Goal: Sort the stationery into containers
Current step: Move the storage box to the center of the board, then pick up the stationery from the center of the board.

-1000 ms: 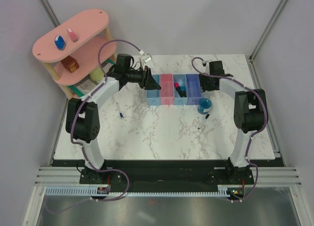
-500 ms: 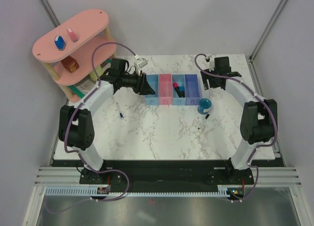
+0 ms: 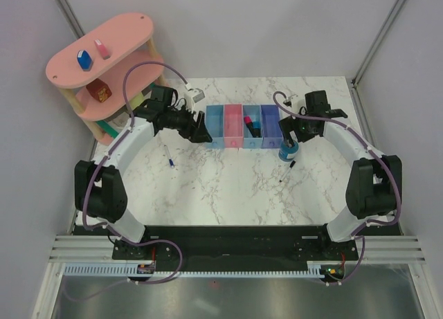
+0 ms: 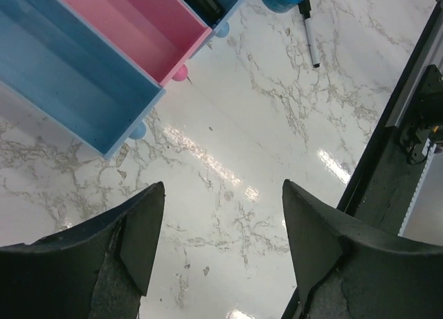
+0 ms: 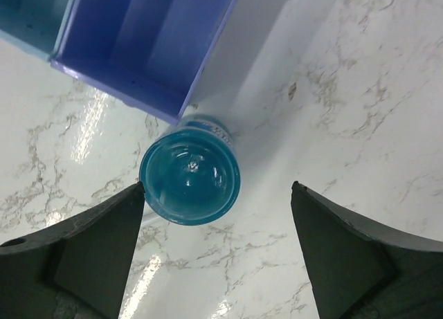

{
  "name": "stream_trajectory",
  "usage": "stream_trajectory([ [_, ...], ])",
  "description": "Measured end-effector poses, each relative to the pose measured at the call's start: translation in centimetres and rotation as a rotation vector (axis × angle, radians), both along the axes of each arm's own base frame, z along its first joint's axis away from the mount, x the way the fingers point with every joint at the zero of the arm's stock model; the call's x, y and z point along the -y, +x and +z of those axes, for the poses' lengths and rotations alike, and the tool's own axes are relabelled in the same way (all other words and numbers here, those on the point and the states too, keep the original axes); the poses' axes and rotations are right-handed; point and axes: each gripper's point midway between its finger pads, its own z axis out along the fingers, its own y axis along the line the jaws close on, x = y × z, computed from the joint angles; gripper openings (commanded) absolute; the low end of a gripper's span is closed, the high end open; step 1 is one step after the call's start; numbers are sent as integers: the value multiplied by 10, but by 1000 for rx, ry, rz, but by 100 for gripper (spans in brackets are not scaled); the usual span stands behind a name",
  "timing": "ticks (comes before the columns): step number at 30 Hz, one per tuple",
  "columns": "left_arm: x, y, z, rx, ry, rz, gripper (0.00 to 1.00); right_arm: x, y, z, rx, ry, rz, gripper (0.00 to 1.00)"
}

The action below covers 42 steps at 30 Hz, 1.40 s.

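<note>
Four joined bins (image 3: 242,125) stand at the table's middle back. A pink-capped black marker (image 3: 250,129) lies in the blue bin. My left gripper (image 3: 201,133) is open and empty, just left of the light blue bin (image 4: 69,77), above bare marble. My right gripper (image 3: 293,133) is open above the round teal pot (image 5: 190,172), which stands in front of the violet bin (image 5: 149,42), nearer the left finger. A thin black pen (image 3: 286,170) lies beside the pot. A blue-capped marker (image 3: 169,156) lies at the left. The blue eraser (image 3: 84,59) and the pink eraser (image 3: 102,49) lie on the shelf top.
The pink oval tiered shelf (image 3: 131,30) stands at the back left, with a small orange object (image 3: 99,92) on its middle tier and a green-edged book (image 3: 111,129) at the bottom. Frame posts and the table's edges bound the marble top.
My left gripper has pulled back left and down from over the light blue bin. My right gripper has swung from beside the violet bin forward to above the teal pot.
</note>
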Motion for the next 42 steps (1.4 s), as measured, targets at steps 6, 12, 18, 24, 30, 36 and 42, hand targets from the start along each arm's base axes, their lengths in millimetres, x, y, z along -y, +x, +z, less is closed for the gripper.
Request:
stream_trajectory([
  [6,-10,-11,15,51,34,12,76,-1,-22,-26,-76,7,23,97],
  [12,-14,-18,18,65,45,16,76,-4,-29,-35,-97,14,33,98],
  [18,-16,-21,13,51,61,20,76,-13,-24,-42,-94,19,54,98],
  [24,-17,-21,12,52,64,16,76,-22,-23,-62,-131,7,73,96],
  [30,-18,-23,7,41,69,15,76,-22,-20,-68,-132,-9,62,81],
  [36,-19,-25,3,33,74,12,75,-16,-17,-67,-120,-39,39,39],
  [42,-19,-27,2,27,71,8,72,-15,-21,-51,-98,-35,42,4],
])
